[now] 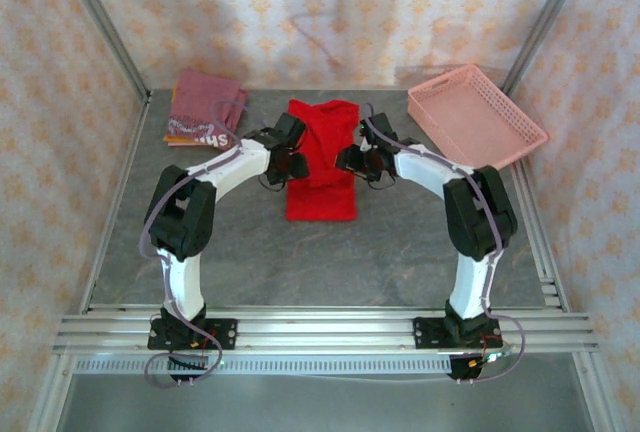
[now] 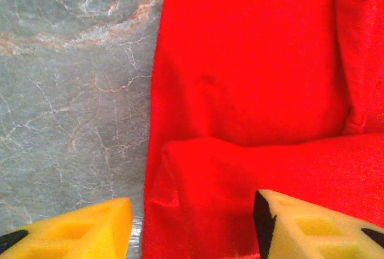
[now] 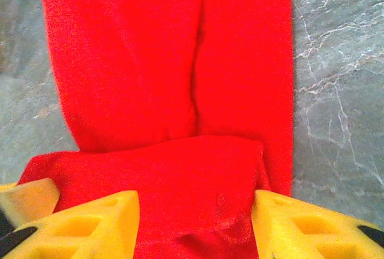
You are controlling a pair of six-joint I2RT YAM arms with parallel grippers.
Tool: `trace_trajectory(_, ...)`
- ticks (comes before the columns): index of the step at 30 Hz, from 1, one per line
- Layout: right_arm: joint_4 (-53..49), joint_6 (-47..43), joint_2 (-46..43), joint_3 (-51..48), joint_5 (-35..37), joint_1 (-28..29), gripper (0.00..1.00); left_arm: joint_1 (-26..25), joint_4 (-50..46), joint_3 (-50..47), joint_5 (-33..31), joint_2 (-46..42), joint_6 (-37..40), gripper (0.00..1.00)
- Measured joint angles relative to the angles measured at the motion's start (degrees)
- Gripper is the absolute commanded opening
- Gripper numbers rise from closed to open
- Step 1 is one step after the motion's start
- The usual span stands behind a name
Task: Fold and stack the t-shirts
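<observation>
My left fingers [image 2: 78, 230] and right fingers [image 3: 90, 223] stand parted, gripping nothing, above the side edges of the red t-shirt [image 1: 320, 167] near the worktop's [image 1: 400, 252] far edge; bare stone flanks it.

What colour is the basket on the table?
The basket is pink, clearest in the top external view.

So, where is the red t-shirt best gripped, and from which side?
The red t-shirt lies flat as a narrow strip between the open left gripper and right gripper. Probably grip its long side edges, where the crosswise fold lifts the cloth, each gripper from its own side.
</observation>
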Motion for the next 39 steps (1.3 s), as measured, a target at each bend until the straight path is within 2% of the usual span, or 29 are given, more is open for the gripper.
trace_trajectory(3, 1.38, -0.09, -3.82, -3.04, 0.02, 0.28, 0.53, -0.02, 0.15, -0.98, -0.52, -3.04, -0.07, 0.98)
trace_trajectory(4, 1.57, -0.24, -4.79, -3.80, 0.04, 0.50, 0.53, -0.02, 0.24, -1.57, -0.81, -4.48, -0.17, 1.00)
trace_trajectory(7, 2.45, -0.39, -5.81, -4.98, 0.24, 2.34, 0.51, 0.00, 0.94, -4.20, -2.40, -9.92, -1.03, 1.00)
trace_trajectory(11, 3.78, 0.22, -4.79, -5.14, 0.00, 7.52, 0.46, 0.00, 2.03, -10.12, -5.05, -17.62, -2.05, 1.00)
trace_trajectory(17, 6.80, 2.45, 2.69, -2.89, -1.55, 11.58, 0.39, 0.35, 1.97, -19.65, -6.84, -23.69, -3.48, 1.00)
trace_trajectory(23, 6.47, 3.23, 8.66, 1.92, -1.49, 10.01, 0.40, 0.37, 1.92, -24.15, -7.26, -25.68, -3.85, 1.00)
trace_trajectory(29, 5.35, 2.34, 12.50, 10.51, -1.25, 6.03, 0.40, 0.37, 2.64, -25.20, -6.97, -25.86, -4.15, 1.00)
trace_trajectory(35, 2.75, 0.22, 18.73, 19.82, -0.17, 2.34, 0.46, 0.35, 5.11, -26.62, -4.35, -25.83, -4.79, 1.00)
trace_trajectory(39, 1.20, -1.38, 17.29, 19.32, 1.84, 1.88, 0.52, 0.35, 9.53, -29.62, -0.24, -25.83, -5.97, 0.94)
